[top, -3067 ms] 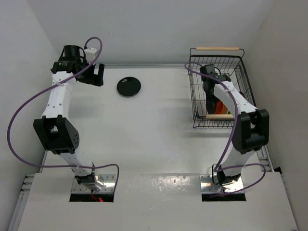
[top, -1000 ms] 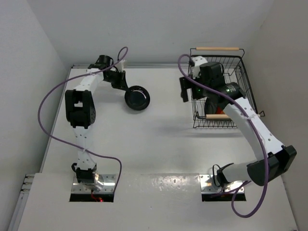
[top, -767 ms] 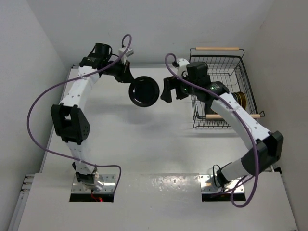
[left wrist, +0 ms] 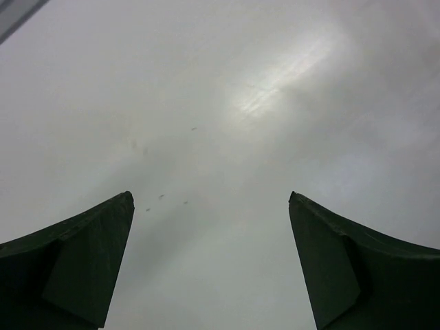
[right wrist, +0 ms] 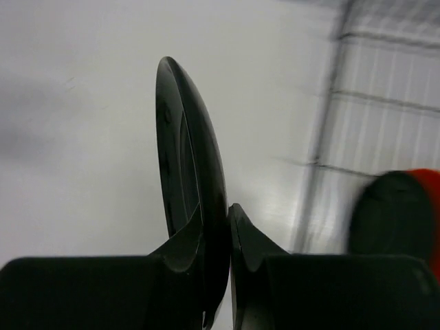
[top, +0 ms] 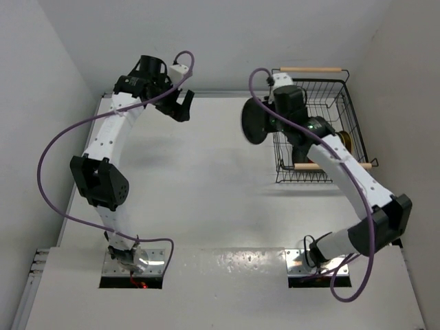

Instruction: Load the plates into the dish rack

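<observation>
A black plate (top: pixel 253 122) hangs on edge in the air just left of the dish rack (top: pixel 352 117), with my right gripper (top: pixel 265 119) shut on its rim. The right wrist view shows that plate (right wrist: pixel 185 165) edge-on, pinched between the two fingers (right wrist: pixel 217 221). Blurred rack wires (right wrist: pixel 331 103) lie to its right, and an orange-red plate (right wrist: pixel 432 206) stands behind a dark one (right wrist: pixel 388 213). A brown-gold plate (top: pixel 342 141) stands in the rack. My left gripper (top: pixel 183 107) is open over the table's far left, nothing between its fingers (left wrist: pixel 210 199).
The rack stands at the far right of the white table (top: pixel 206 192), against the right wall, with a wooden handle (top: pixel 311 69) at its far end and another (top: pixel 316 166) at its near end. Purple cables loop off both arms.
The black plate has passed from my left gripper to my right. The left opened and drew back to the left; the right shut on the plate and swung it toward the rack.
</observation>
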Robot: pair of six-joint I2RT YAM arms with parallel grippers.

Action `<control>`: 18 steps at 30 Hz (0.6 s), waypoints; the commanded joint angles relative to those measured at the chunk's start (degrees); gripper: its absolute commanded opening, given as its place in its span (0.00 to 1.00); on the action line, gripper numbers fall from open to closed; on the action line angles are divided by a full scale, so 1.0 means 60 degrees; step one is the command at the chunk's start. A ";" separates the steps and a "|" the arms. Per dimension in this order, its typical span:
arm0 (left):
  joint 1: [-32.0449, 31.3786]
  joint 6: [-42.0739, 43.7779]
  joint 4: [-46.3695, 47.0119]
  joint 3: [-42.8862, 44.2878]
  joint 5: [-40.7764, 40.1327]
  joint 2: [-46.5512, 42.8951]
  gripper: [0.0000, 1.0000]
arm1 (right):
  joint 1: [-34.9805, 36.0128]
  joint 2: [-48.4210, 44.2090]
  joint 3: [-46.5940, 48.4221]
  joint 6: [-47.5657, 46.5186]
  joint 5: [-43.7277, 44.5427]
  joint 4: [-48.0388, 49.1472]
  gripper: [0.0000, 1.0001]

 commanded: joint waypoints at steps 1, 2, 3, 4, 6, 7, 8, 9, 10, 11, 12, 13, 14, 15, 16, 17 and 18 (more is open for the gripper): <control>0.0571 -0.0549 0.0268 0.0257 -0.2048 -0.0468 1.00 | -0.0455 -0.0824 0.0757 -0.1441 0.4166 -0.0454 0.00; 0.0573 -0.0550 0.0355 0.0154 -0.2049 -0.0556 1.00 | -0.0588 -0.0883 0.0771 -0.1680 0.4474 -0.0484 0.00; 0.0689 -0.0550 0.0356 -0.0079 -0.2049 -0.0557 1.00 | -0.0661 -0.0869 0.0844 -0.2059 0.5144 -0.0557 0.00; 0.0777 -0.0550 0.0356 -0.0182 -0.1961 -0.0557 1.00 | -0.0749 -0.0825 0.0888 -0.2222 0.5296 -0.0601 0.00; 0.0778 -0.0550 0.0443 -0.0374 -0.1873 -0.0645 1.00 | -0.1071 -0.0577 0.0948 -0.2589 0.5560 -0.0689 0.00; 0.0778 -0.0550 0.0444 -0.0504 -0.1873 -0.0645 1.00 | -0.1159 -0.0503 0.0846 -0.2648 0.5619 -0.0675 0.00; 0.0778 -0.0550 0.0444 -0.0506 -0.1873 -0.0645 1.00 | -0.1436 -0.0343 0.0772 -0.2823 0.5590 -0.0646 0.00; 0.0778 -0.0463 0.0444 -0.0506 -0.1873 -0.0645 1.00 | -0.1540 -0.0196 0.0511 -0.2825 0.5503 -0.0674 0.00; 0.0865 -0.0462 0.0444 -0.0607 -0.1873 -0.0645 1.00 | -0.1773 -0.0035 0.0435 -0.2767 0.5154 -0.0704 0.00; 0.0866 -0.0462 0.0444 -0.0608 -0.1873 -0.0746 1.00 | -0.1804 0.0169 0.0232 -0.2737 0.5006 -0.0747 0.00; 0.0866 -0.0462 0.0444 -0.0710 -0.1873 -0.0747 1.00 | -0.1921 0.0287 -0.0002 -0.2664 0.4888 -0.0762 0.00; 0.0866 -0.0375 0.0444 -0.0798 -0.1960 -0.0747 1.00 | -0.2052 0.0375 -0.0135 -0.2562 0.4597 -0.0719 0.00; 0.0953 -0.0374 0.0444 -0.0799 -0.1961 -0.0747 1.00 | -0.2097 0.0420 -0.0282 -0.2532 0.4377 -0.0660 0.00; 0.0954 -0.0374 0.0444 -0.0886 -0.1961 -0.0747 1.00 | -0.2156 0.0594 -0.0689 -0.2517 0.4302 -0.0544 0.00; 0.0954 -0.0374 0.0444 -0.0887 -0.1961 -0.0747 1.00 | -0.2214 0.0698 -0.0824 -0.2575 0.4156 -0.0456 0.00; 0.0954 -0.0374 0.0444 -0.0988 -0.1961 -0.0747 1.00 | -0.2273 0.0757 -0.1043 -0.2561 0.4155 -0.0353 0.00; 0.0954 -0.0374 0.0444 -0.0989 -0.1961 -0.0747 1.00 | -0.2273 0.1018 -0.1175 -0.2590 0.4169 -0.0280 0.00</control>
